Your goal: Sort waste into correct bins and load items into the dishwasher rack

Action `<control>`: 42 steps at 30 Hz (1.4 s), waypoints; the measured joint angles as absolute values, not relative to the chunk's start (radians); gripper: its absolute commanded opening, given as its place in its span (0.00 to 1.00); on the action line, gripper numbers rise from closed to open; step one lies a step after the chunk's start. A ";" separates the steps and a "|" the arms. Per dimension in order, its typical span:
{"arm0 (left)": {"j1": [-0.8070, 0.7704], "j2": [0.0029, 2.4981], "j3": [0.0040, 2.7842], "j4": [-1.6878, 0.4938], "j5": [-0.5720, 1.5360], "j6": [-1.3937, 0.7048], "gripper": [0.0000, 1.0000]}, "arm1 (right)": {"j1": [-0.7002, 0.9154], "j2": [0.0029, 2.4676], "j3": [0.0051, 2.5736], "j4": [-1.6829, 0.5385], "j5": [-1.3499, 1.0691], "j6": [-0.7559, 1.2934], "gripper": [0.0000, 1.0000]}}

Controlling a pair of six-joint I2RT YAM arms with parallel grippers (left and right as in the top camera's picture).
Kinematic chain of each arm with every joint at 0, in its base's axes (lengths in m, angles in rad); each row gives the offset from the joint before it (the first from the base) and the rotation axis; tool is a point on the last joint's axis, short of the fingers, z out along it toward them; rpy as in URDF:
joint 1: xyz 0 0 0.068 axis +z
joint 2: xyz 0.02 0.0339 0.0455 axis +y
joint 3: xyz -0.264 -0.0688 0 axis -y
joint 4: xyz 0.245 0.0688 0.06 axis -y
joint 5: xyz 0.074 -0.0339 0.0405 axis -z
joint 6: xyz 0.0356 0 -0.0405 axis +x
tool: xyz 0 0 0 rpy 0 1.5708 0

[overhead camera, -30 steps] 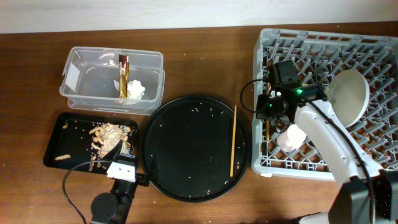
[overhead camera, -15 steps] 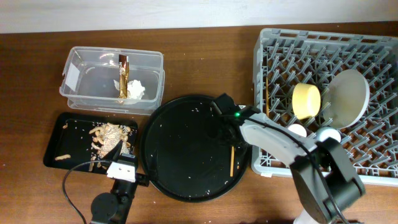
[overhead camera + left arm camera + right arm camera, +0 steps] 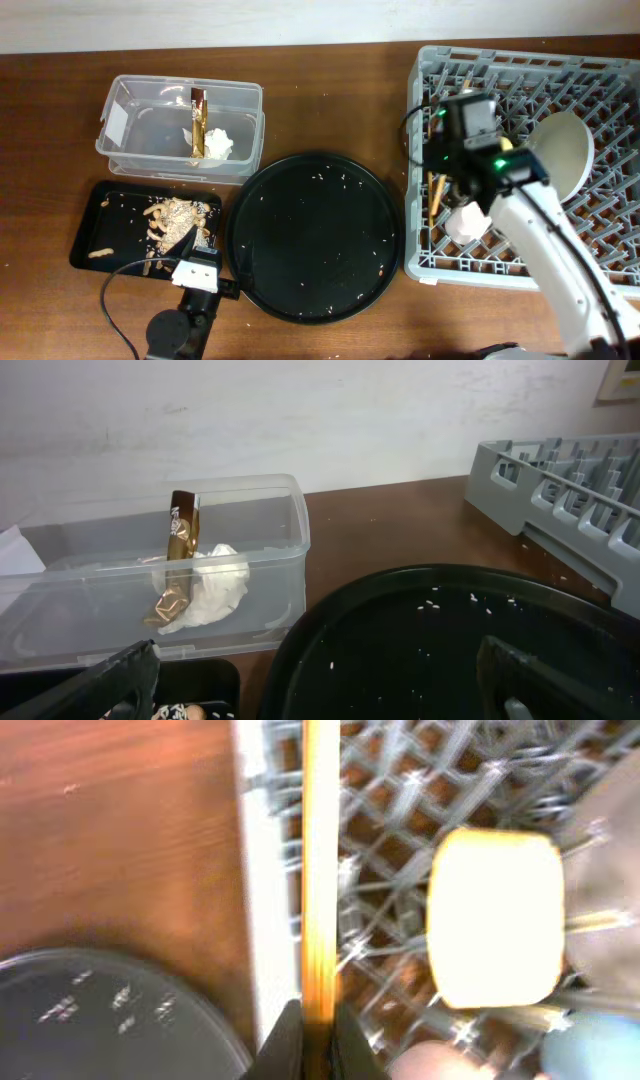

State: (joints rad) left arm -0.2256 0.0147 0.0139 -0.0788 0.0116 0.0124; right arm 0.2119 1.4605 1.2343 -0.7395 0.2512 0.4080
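— Right wrist view, gripper status?
— Right gripper (image 3: 305, 1045) clamped on a wooden chopstick (image 3: 320, 870), which runs toward 12 o'clock across the dishwasher rack (image 3: 262, 920) just inside its wall; yellow bowl (image 3: 495, 930) at 2 o'clock.
— Left?
— Left gripper (image 3: 318, 660) spread wide, empty; clear tub (image 3: 290, 550) at 11 o'clock holds wrapper (image 3: 178, 560) and tissue (image 3: 215, 590).

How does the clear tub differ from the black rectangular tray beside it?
The clear tub is see-through and deep-walled; the black rectangular tray is opaque and shallow. The tub holds a brown-and-gold wrapper and white tissue; the tray holds beige food scraps. Both are rectangular and sit left of the round black tray.
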 measured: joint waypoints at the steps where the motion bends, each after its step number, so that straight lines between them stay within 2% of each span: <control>1: -0.226 0.015 0.014 -0.079 0.012 0.012 1.00 | 0.185 1.492 1.234 -0.714 0.242 0.382 0.04; 2: -0.226 0.015 0.014 -0.079 0.012 0.012 1.00 | 0.174 1.516 1.234 -0.690 0.230 0.361 0.04; 3: -0.226 0.015 0.014 -0.079 0.012 0.012 1.00 | 0.162 1.574 1.234 -0.667 0.202 0.323 0.20; 4: -0.226 0.015 0.014 -0.079 0.012 0.012 1.00 | 0.161 1.621 1.230 -0.664 0.179 0.293 0.47; 5: -0.226 0.015 0.014 -0.079 0.012 0.012 1.00 | 0.161 1.638 1.227 -0.667 0.162 0.275 0.59; 11: -0.226 0.015 0.014 -0.079 0.012 0.012 1.00 | 0.173 1.488 1.348 -0.981 0.009 0.247 0.65; 12: -0.226 0.015 0.014 -0.079 0.012 0.012 1.00 | 0.192 1.422 1.378 -1.019 -0.015 0.247 0.92; 13: -0.226 0.015 0.014 -0.079 0.012 0.012 1.00 | 0.247 1.298 1.412 -1.066 -0.063 0.248 0.99; 17: -0.226 0.014 0.014 -0.079 0.012 0.012 1.00 | 0.432 1.059 1.420 -1.162 -0.165 0.239 0.98; 19: -0.226 0.014 0.014 -0.079 0.012 0.012 1.00 | 0.475 1.000 1.423 -1.197 -0.180 0.239 0.98; 24: -0.226 0.014 0.014 -0.079 0.012 0.012 1.00 | 0.485 0.888 1.421 -1.285 -0.051 0.237 0.98; 27: -0.226 0.014 0.014 -0.079 0.012 0.012 1.00 | 0.473 0.770 1.399 -1.153 0.033 0.160 0.98; 28: -0.226 0.014 0.014 -0.079 0.012 0.012 1.00 | 0.439 0.709 1.354 -1.040 0.025 0.102 0.98; 30: -0.226 0.014 0.014 -0.079 0.012 0.012 1.00 | 0.348 0.603 1.245 -0.960 -0.001 0.022 0.98; 31: -0.226 0.015 0.014 -0.078 0.012 0.012 1.00 | 0.274 0.535 1.122 -0.874 -0.035 -0.001 0.98; 34: -0.226 0.014 0.014 -0.079 0.012 0.012 1.00 | 0.149 0.363 0.829 -0.806 -0.085 -0.027 0.98; 37: -0.226 0.014 0.014 -0.079 0.012 0.012 1.00 | 0.100 0.159 0.561 -0.708 -0.110 -0.036 0.99; 40: -0.226 0.013 0.014 -0.079 0.012 0.012 1.00 | 0.097 0.016 0.306 -0.492 -0.119 -0.038 0.98; 42: -0.226 0.012 0.014 -0.079 0.012 0.012 1.00 | 0.097 0.015 0.160 -0.317 -0.120 -0.038 0.98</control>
State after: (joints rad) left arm -0.2256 0.0120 0.0139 -0.0792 0.0120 0.0124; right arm 0.0967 0.0151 0.1604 -0.3168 -0.1196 -0.0383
